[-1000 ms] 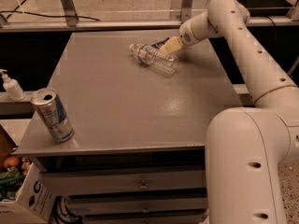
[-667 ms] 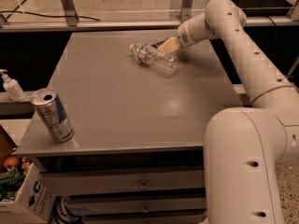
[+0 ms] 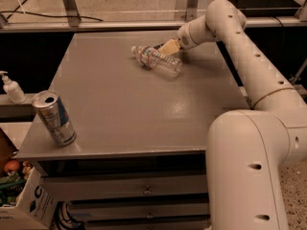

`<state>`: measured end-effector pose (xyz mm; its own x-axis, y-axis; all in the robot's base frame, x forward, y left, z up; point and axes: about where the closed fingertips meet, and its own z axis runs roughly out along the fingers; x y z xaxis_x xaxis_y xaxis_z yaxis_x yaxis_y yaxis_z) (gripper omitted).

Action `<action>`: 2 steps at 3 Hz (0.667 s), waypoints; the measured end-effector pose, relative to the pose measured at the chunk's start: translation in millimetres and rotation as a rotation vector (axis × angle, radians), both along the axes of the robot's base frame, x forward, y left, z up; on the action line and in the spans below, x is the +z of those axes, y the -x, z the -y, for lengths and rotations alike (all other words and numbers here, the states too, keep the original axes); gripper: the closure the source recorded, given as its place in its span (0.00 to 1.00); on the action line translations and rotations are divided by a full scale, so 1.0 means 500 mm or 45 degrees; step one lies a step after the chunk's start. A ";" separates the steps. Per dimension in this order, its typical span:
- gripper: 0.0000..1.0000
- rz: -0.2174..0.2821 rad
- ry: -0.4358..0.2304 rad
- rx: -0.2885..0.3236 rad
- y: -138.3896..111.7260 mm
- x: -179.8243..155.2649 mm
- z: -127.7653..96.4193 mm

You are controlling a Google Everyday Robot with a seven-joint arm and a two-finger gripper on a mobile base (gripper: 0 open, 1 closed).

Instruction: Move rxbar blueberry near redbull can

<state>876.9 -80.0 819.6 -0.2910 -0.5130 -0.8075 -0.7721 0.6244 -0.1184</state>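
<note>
The redbull can [image 3: 53, 118], silver with blue panels and an open top, stands tilted near the front left corner of the grey table [image 3: 120, 114]. My gripper [image 3: 168, 47] is at the far side of the table, low over the surface, right behind a clear plastic water bottle [image 3: 159, 62] that lies on its side. The rxbar blueberry shows partly, between the gripper and the bottle. The can is far from the gripper, across the table to the front left.
A white pump bottle [image 3: 10, 87] stands on a ledge left of the table. A cardboard box [image 3: 29, 205] with items sits on the floor at the lower left. Drawers [image 3: 144, 190] are under the tabletop. My arm's base [image 3: 249, 171] fills the lower right.
The gripper has shifted slightly to the left along the far side of the water bottle. The bottle has also shifted slightly to the left; the can has not moved.
</note>
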 end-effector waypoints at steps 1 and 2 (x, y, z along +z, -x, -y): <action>0.00 -0.006 -0.009 0.003 0.000 -0.004 -0.007; 0.17 -0.010 -0.026 0.004 -0.001 -0.005 -0.013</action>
<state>877.2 -73.4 817.3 -0.2954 -0.4973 -0.8157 -0.7750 0.6240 -0.0998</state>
